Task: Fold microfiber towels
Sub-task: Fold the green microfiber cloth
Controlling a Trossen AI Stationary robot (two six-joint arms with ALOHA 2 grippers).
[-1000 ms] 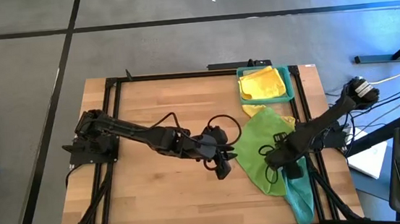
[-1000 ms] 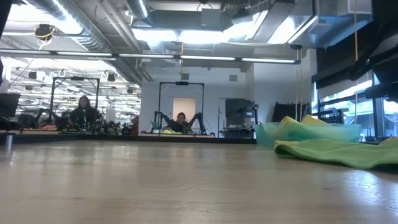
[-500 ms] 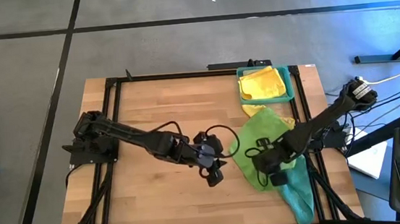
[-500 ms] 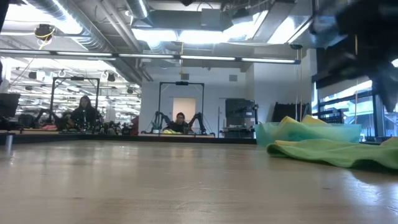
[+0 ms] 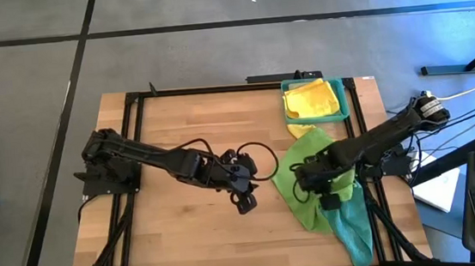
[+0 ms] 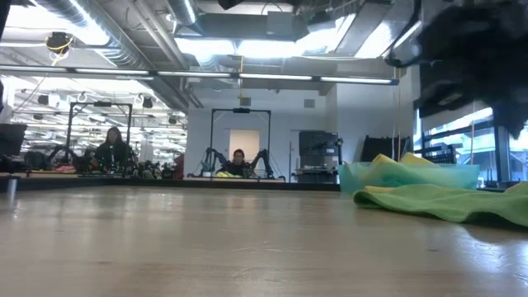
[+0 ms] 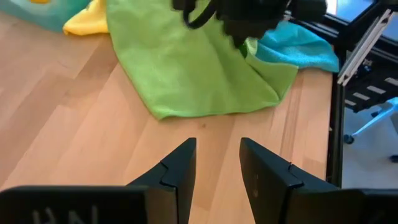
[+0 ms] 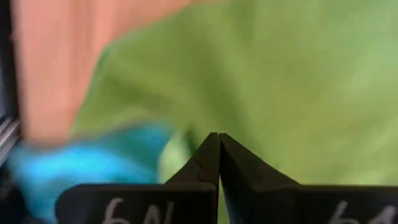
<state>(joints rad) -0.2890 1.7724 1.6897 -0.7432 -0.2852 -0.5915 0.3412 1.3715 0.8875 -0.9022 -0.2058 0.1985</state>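
no readable writing anywhere, just cut-off white marks on the pincer bodies. right pincer (image 8: 217, 142) was pinched together over the bright green towel (image 5: 309, 165) at the surface's (image 5: 177, 130) right side, grip unclear. left pincer (image 7: 216, 163) sat apart over bare wood. teal towel (image 5: 355, 226) mostly hidden.

The high view looks straight down on the whole worktop (image 5: 187, 241). The low view looks level across it into the room. Both wrist views look closely at the bright green towel (image 7: 186, 68), which all views share.
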